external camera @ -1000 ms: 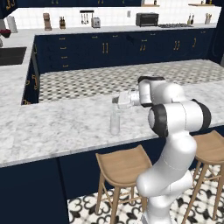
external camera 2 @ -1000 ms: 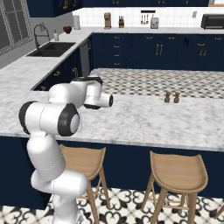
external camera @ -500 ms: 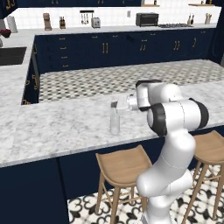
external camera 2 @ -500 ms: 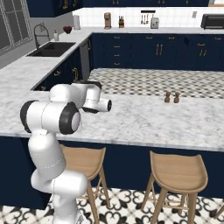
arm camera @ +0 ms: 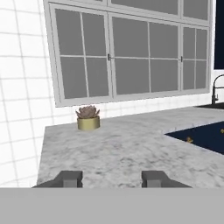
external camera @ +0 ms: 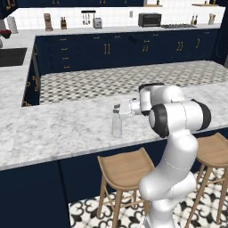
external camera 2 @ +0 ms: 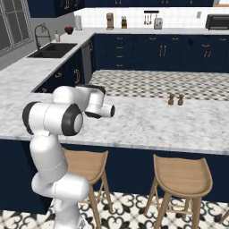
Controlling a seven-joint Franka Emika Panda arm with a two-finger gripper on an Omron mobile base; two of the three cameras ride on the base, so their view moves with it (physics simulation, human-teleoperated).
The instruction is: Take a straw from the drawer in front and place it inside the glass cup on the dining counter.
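Where it stands on the dining counter [external camera: 58, 129], the glass cup [external camera: 117, 124] is clear and tall.

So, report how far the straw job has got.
Fetch looks done: the two-finger gripper hovers over the clear glass cup on the white marble dining counter. In hand: nothing, jaws open. Left: confirm the straw is inside; too thin to see.

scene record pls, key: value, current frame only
gripper: horizontal over the cup, fingertips apart in hand view, nothing between them
cup: upright on dining counter, just under the gripper
straw: too thin to make out; in cup or not, cannot tell
shakers: two, side by side on the same counter
stools: tucked under the counter edge
plant: in a yellow pot below the window
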